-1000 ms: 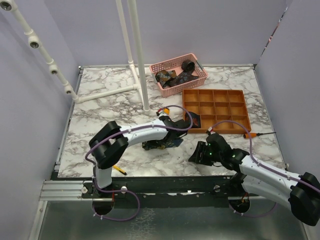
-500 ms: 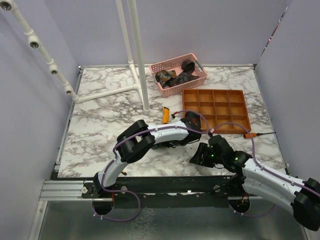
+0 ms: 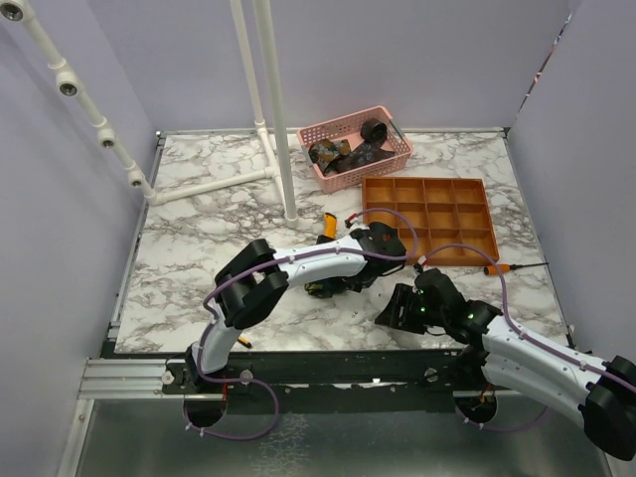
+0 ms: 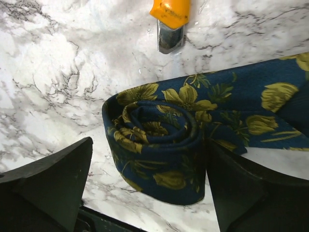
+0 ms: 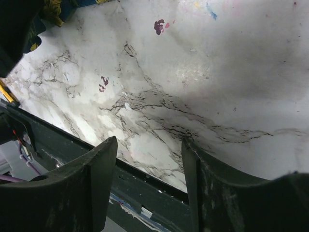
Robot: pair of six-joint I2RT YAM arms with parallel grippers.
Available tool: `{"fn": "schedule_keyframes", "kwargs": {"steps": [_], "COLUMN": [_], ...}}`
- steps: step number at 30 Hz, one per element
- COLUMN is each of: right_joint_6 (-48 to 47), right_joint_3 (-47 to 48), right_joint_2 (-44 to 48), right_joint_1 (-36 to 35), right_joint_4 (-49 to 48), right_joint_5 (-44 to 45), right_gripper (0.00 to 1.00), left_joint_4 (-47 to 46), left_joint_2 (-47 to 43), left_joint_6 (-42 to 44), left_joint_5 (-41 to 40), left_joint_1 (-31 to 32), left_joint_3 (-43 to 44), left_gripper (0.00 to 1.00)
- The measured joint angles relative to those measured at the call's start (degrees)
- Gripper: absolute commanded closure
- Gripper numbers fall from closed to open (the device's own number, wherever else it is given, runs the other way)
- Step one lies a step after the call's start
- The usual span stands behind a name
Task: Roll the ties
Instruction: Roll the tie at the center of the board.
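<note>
1. One rolled tie (image 4: 159, 145) lies on the table (image 4: 58, 72) between the spread jaws of the left gripper (image 4: 147, 159); unheld, its loose tail may spring the coil open.
2. Nearby, the right gripper (image 5: 149, 159) gapes empty.

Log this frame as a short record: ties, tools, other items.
tie: partly coiled on the marble, tail unrolled
left tool: open, straddling the coil
right tool: open over bare marble, holding nothing
knife: just beyond the coil
basket: far side, more ties inside
tray: orange, compartmented, nearer than the basket
</note>
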State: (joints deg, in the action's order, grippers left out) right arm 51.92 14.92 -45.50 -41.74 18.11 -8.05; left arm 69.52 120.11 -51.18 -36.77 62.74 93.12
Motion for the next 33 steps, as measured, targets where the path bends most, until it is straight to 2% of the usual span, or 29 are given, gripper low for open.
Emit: {"fn": "schedule_keyframes", "kwargs": {"steps": [7,12,15,20,23,27,33], "right_joint_6": [-0.79,-3.91,-6.03,-9.14,-10.32,-11.61,-12.81], "right_joint_3": [0.70,5.60,11.02,20.00,24.26,29.51,34.34], "right_joint_2": [-0.11,-2.34,-7.91,-20.74,-27.15,-34.07,-41.53], "right_joint_1": [0.00,0.00,0.00,-0.59,-1.16,-1.57,-1.70], "right_joint_4": [-0.02,0.92,-0.28,-3.72,-5.11,-5.99,-6.38], "right_joint_5": [-0.55,-0.57,-0.85,-1.77,-2.12,-2.27,-2.14], "right_gripper": [0.27,0.27,0.31,0.33,0.33,0.35,0.42], "left_joint_4": [-4.07,-8.94,-17.84,-36.15,-45.20,-54.34,-61.53], "left_joint_2": [-9.97,-21.81,-34.14,-55.87,-63.19,-64.57,-61.77], "left_joint_6": [1.09,1.64,3.08,5.51,6.43,7.48,8.87], "left_joint_5": [2.49,4.00,7.67,18.10,25.53,34.42,42.86], "left_joint_1": [0.02,-0.63,-4.24,-21.16,-26.53,-30.14,-32.65], "left_joint_3": [-2.91,-9.40,-20.70,-44.30,-54.01,-60.37,-62.29], "left_gripper": [0.01,0.01,0.01,0.01,0.01,0.01,0.01]}}
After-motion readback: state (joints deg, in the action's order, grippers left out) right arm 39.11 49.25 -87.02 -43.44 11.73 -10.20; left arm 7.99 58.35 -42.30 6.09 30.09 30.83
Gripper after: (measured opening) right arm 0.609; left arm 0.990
